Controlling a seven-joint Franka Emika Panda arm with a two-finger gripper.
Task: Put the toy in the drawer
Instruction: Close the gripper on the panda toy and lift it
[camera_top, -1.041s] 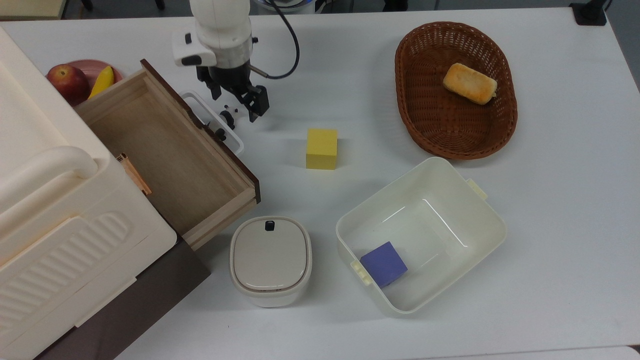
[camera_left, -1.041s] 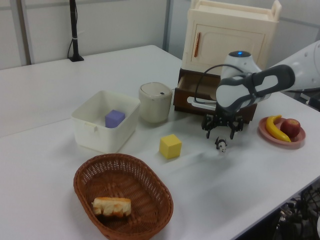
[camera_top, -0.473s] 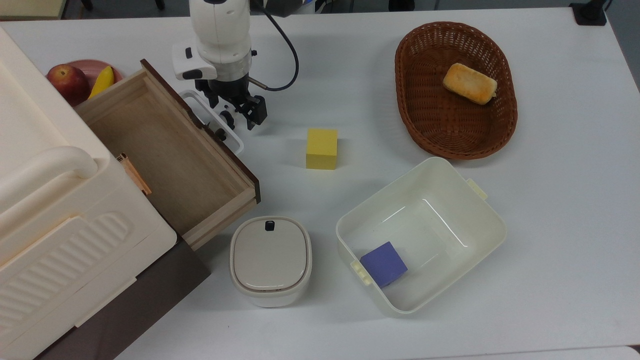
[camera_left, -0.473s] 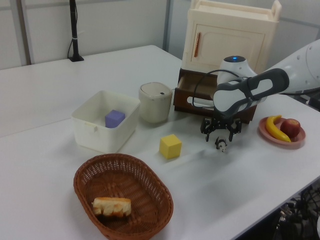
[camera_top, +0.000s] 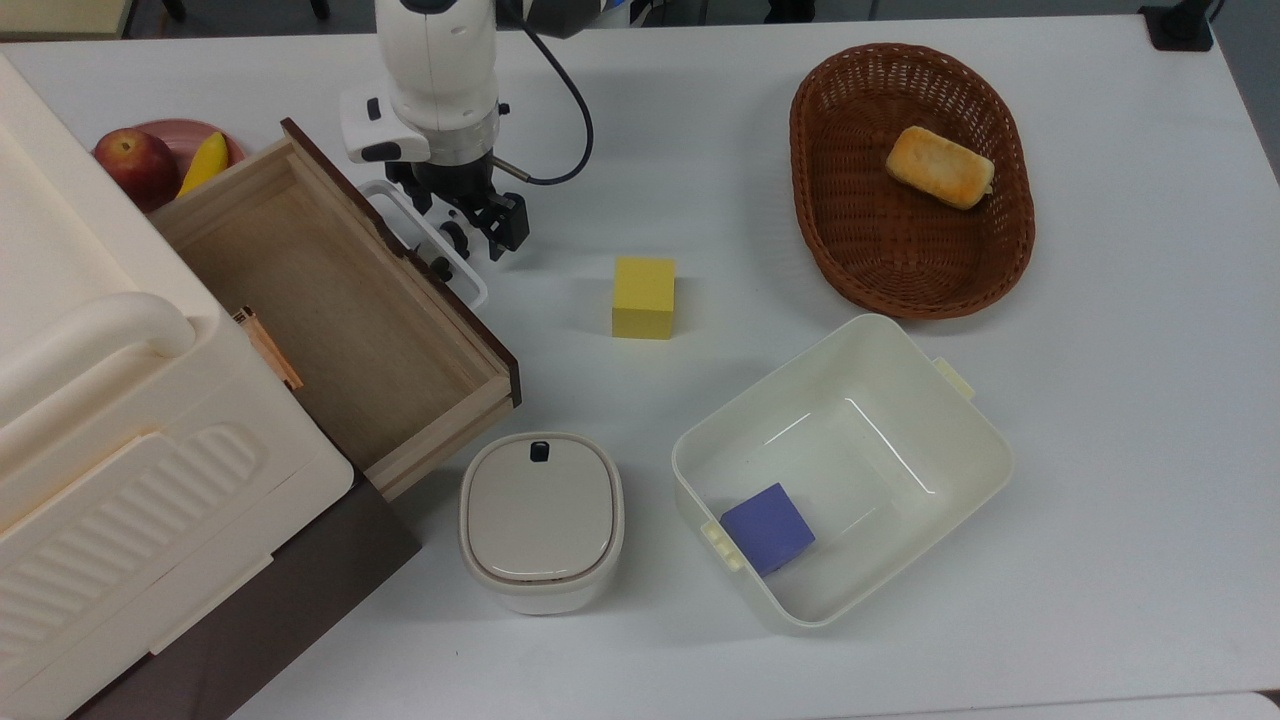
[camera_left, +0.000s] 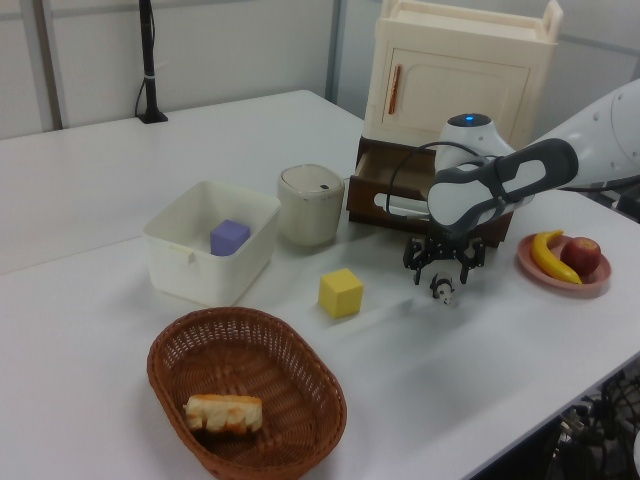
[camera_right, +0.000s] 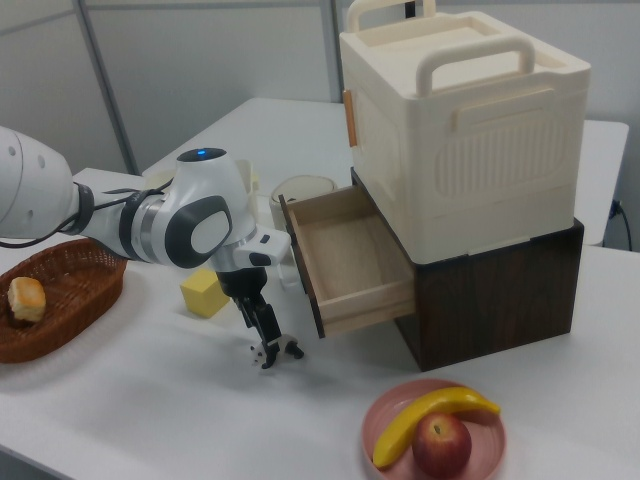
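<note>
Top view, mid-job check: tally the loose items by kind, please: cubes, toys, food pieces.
Cubes: 2, the yellow cube on the table and the purple cube in the cream bin.
Toys: 1, the panda toy under the pincer.
Food pieces: 3, bread, apple, banana.
Total: 6

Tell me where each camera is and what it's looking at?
Top view: hangs overhead looking straight down at the table; the white arm and its hand show by the open drawer.
Left view: sits low beyond the basket, facing the cabinet; the arm reaches in from the left view's right.
Right view: sits by the fruit plate, facing the drawer's side; the arm comes from the right view's left.
All three share the hand over the toy.
</note>
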